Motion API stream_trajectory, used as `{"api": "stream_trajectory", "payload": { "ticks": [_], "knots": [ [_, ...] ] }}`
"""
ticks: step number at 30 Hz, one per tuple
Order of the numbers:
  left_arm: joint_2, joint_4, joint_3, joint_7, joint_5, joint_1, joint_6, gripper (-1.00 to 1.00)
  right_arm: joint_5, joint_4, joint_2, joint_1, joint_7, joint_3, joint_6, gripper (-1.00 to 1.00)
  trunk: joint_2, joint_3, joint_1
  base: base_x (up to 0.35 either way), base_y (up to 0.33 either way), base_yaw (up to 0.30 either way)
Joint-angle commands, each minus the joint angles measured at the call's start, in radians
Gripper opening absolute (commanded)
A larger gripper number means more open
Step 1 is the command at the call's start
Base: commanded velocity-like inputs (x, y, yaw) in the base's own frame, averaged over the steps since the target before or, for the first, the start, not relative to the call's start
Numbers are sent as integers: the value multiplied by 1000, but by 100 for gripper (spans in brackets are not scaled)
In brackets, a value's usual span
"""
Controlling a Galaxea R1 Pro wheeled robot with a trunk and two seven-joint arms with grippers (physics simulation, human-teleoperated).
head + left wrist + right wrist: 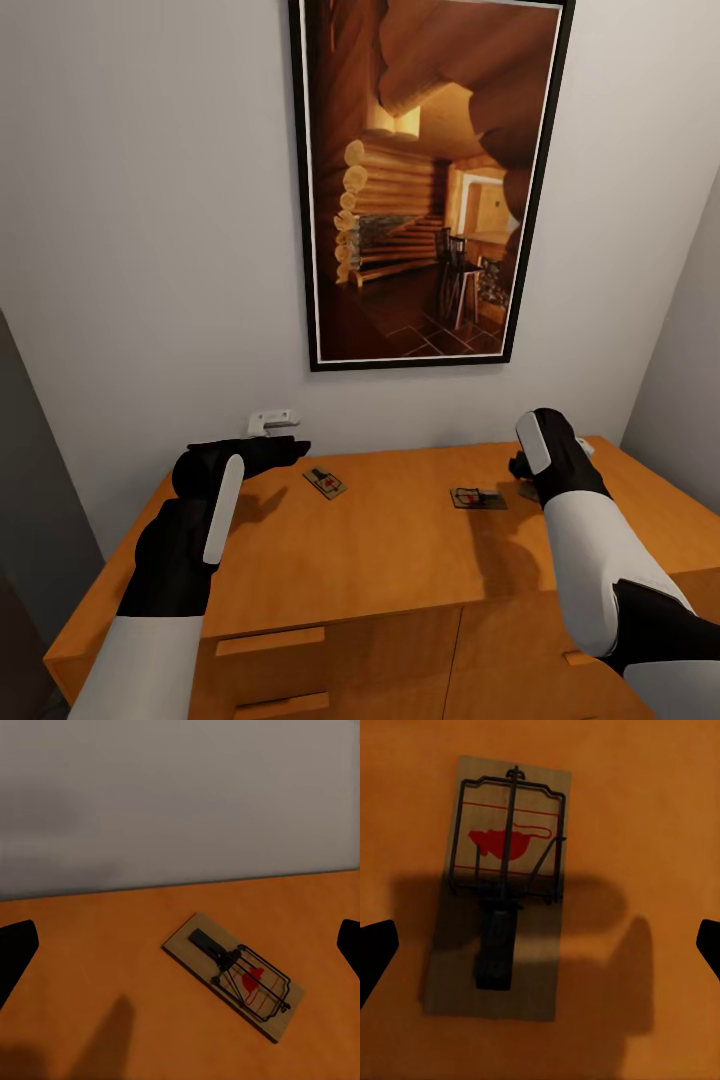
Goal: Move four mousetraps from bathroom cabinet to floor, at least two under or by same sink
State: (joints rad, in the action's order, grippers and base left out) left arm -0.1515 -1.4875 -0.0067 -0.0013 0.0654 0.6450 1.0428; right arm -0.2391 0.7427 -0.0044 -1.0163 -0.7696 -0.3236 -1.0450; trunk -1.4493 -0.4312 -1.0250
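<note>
The orange-brown cabinet [400, 560] stands against the wall below me. Two mousetraps lie on its top, one [325, 483] left of centre and one [477, 497] right of centre. My left gripper [298, 448] hovers open just left of the left mousetrap [235, 975], which lies flat between and beyond the dark fingertips [15, 952]. My right gripper [518, 468] hangs open above the top, beside the right mousetrap. In the right wrist view a mousetrap [502, 885] lies straight below, in the gripper's shadow, with nothing held between the fingertips [709, 949].
A small white-grey part of my left gripper's wrist shows against the wall. A tall framed picture [430, 180] hangs above. A side wall [690, 350] closes the right. Wooden bar handles [270, 640] mark the drawer fronts.
</note>
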Motion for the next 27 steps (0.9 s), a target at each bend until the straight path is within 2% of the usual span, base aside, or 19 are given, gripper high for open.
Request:
{"api": "stream_trajectory", "payload": {
  "ticks": [1, 14, 27],
  "knots": [
    [0, -1, 1, 2, 5, 1, 4, 100, -12, -1, 0, -1, -9, 0, -2, 100, -1, -1, 0, 0, 0, 0],
    [0, -1, 1, 1, 4, 1, 4, 100, -71, -48, -2, -1, -11, 0, 11, 100, -1, -1, 0, 0, 0, 0],
    [0, -1, 1, 1, 5, 1, 4, 100, -83, -62, 2, -1, -10, 0, 29, 100, -1, -1, 0, 0, 0, 0]
  ]
}}
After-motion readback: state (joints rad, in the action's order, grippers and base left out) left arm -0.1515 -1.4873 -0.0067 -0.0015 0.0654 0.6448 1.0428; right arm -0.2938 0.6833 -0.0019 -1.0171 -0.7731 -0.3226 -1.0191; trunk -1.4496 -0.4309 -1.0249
